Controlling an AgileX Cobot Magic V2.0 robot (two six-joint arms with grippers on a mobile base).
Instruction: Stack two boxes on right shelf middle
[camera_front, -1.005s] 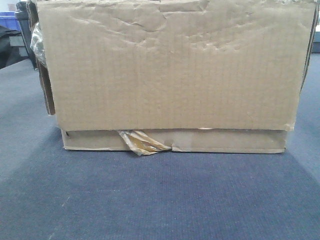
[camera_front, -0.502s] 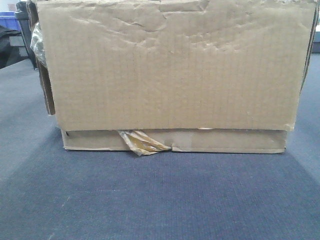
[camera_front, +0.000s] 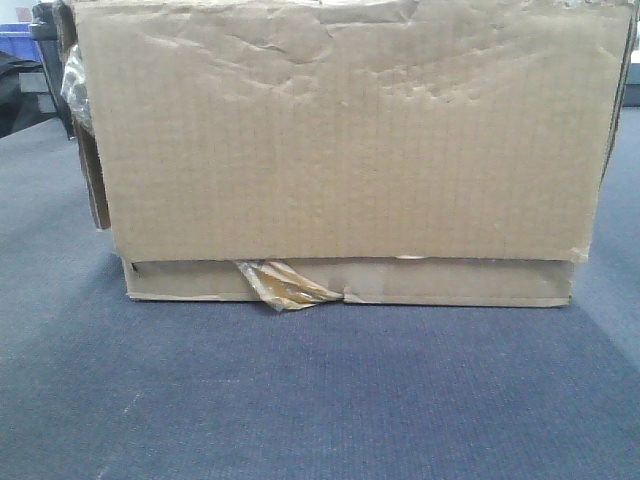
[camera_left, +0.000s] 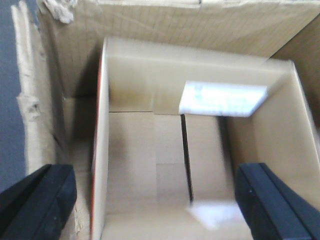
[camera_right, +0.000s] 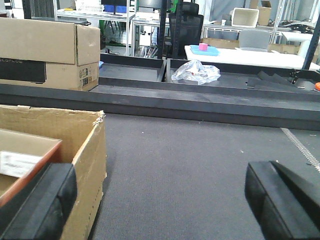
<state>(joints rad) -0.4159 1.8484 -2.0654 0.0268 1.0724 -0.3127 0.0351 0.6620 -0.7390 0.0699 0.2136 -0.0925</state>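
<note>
Sitting creased atop the shallow box (camera_front: 460, 282) — the tall box (camera_front: 340, 140); left gripper (camera_left: 156, 202), right gripper (camera_right: 160, 200) spread apart.

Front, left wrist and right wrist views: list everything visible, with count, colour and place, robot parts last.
Tall box: one, brown, creased, resting on the shallow box.
Shallow box: one, brown, on the carpet.
Tape scrap: one, yellowish, crumpled, on the shallow box's front.
Carpet: blue-grey, underfoot.
Inner box: one, tan, red-edged, white label, nested in an open brown box, apparently the tall one.
Printed box: one, brown with a black band, far left.
Plastic bag: one, clear, crumpled, in the background.
Left gripper: black, open, above the inner box.
Right gripper: black, open, over the carpet.
</note>
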